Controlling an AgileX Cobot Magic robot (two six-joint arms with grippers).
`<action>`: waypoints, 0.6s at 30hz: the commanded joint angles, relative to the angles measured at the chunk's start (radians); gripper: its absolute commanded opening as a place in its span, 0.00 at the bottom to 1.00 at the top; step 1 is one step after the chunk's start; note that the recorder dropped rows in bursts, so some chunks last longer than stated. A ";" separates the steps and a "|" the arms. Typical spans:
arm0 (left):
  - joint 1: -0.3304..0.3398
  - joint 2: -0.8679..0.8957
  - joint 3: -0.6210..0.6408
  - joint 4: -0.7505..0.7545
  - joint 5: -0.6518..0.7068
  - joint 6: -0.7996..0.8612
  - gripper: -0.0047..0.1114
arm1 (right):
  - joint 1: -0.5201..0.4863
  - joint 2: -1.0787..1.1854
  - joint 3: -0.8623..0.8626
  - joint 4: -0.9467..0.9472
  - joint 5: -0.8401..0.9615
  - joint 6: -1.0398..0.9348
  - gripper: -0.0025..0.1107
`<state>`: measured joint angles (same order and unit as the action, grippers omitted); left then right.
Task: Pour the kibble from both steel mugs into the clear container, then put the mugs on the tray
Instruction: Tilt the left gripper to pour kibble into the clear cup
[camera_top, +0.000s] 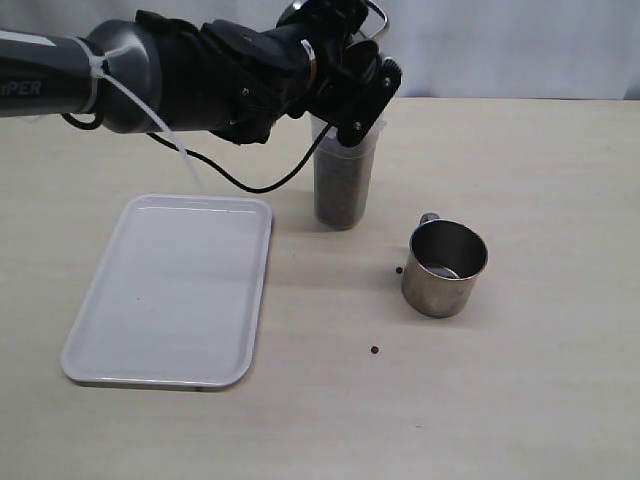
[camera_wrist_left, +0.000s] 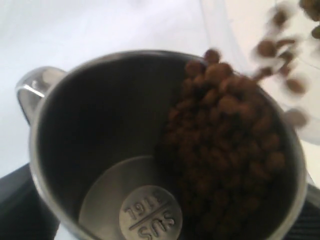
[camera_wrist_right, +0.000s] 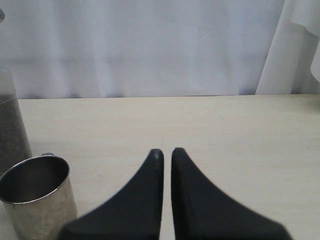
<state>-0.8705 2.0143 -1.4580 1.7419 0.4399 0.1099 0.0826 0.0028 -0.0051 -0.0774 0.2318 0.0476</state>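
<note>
The flat white rectangular plastic tray (camera_top: 165, 290) lies on the pale desk (camera_top: 520, 400) at the exterior view's lower left. The tall clear plastic container (camera_top: 345, 190) stands at upper centre. One shiny steel mug (camera_top: 445, 268) stands right of centre, before the container, with two round brown kibble pellets (camera_top: 374, 350) on the desk left of it. A second steel mug (camera_wrist_left: 100, 140), kibble (camera_wrist_left: 225, 150) inside, tips above the container.

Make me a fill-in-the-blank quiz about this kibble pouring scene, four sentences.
1. The steel mug in the left claw is pouring ____ into the clear container.
2. ____ stray pellets lie on the table.
3. The right claw is ____ and holds nothing.
4. The other mug stands upright on the table, not on the white ____.
Missing words: kibble; two; shut; tray.
</note>
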 joint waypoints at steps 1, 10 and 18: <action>-0.003 -0.008 -0.011 0.003 0.012 0.027 0.04 | 0.002 -0.003 0.005 -0.013 0.005 -0.002 0.06; -0.003 -0.008 -0.016 0.003 -0.001 0.077 0.04 | 0.002 -0.003 0.005 -0.013 0.005 -0.002 0.06; -0.003 -0.008 -0.032 0.003 -0.007 0.107 0.04 | 0.002 -0.003 0.005 -0.013 0.005 -0.002 0.06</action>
<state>-0.8705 2.0146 -1.4778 1.7419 0.4322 0.1945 0.0826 0.0028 -0.0051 -0.0774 0.2318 0.0476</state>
